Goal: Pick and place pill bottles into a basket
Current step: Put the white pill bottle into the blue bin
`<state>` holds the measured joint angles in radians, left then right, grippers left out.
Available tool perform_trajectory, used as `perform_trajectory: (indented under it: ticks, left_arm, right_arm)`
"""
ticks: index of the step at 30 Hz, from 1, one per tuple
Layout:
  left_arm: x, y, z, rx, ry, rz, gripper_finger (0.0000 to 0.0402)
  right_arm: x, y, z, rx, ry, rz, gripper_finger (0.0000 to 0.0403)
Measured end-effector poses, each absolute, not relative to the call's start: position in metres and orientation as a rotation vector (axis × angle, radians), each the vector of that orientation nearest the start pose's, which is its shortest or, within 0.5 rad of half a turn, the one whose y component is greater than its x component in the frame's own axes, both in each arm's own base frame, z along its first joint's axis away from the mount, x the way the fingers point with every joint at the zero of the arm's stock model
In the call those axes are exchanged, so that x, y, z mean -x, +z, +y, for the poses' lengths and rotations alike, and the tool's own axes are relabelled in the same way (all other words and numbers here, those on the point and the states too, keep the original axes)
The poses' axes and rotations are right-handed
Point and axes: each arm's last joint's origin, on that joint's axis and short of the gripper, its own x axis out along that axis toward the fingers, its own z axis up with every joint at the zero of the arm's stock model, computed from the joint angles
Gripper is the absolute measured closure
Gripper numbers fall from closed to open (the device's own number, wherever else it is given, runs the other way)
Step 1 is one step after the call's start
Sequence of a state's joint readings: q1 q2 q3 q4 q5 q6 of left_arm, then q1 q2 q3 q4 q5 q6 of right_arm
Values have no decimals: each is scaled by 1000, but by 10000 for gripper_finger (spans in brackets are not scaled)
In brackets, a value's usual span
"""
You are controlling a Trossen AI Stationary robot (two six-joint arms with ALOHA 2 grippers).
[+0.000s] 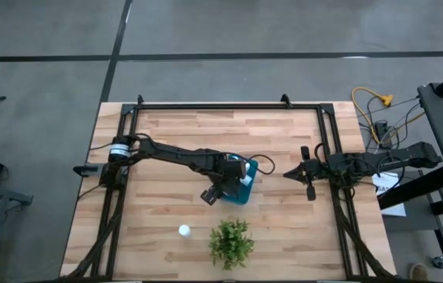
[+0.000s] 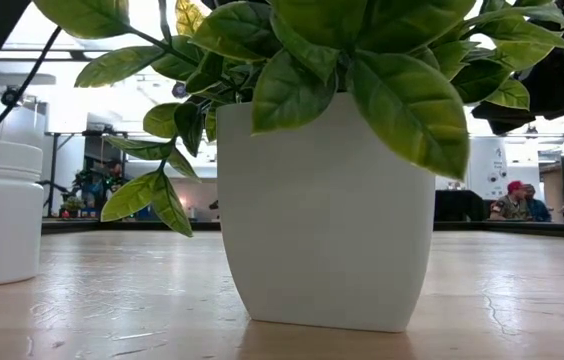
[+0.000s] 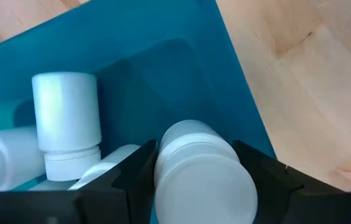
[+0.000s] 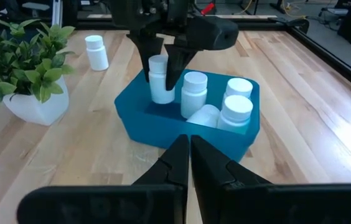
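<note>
Right wrist view: unlabelled white pill bottles (image 4: 195,92)

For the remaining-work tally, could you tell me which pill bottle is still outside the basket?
The pill bottle standing upright on the table beside the plant; the others are in the teal basket, one gripped by the left gripper.

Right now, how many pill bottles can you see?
6: one held by the left gripper over the basket, four more inside it, and one standing on the table beyond the plant. None seems hidden.

five bottles (image 4: 195,93) in the basket (image 4: 163,134), one bottle (image 1: 184,230) beside the plant (image 1: 231,242).
</note>
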<state>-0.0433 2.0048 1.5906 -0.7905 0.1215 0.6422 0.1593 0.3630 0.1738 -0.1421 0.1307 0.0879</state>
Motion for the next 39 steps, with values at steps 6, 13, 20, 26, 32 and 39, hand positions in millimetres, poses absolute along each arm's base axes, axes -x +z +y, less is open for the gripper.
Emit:
perform_trajectory:
  ticks: [6,13,20,26,32,39]
  left_arm:
    - [-413,206,-21,-512,-527,1124,226]
    - [-413,205,-21,-510,-530,1128,226]
    - [-411,203,-22,-497,-547,1132,226]
    - [-410,200,-22,-484,-563,1136,226]
    - [-410,199,-22,-485,-563,1135,226]
    - [-410,198,-21,-484,-560,1134,226]
  right_arm:
    - [-115,179,15,-30,15,330,394]
    - [-115,179,15,-30,15,331,394]
    - [-116,179,15,-30,15,331,394]
    - [-115,179,15,-30,15,331,394]
    - [-115,179,15,-30,15,331,394]
    - [-115,179,15,-29,15,330,394]
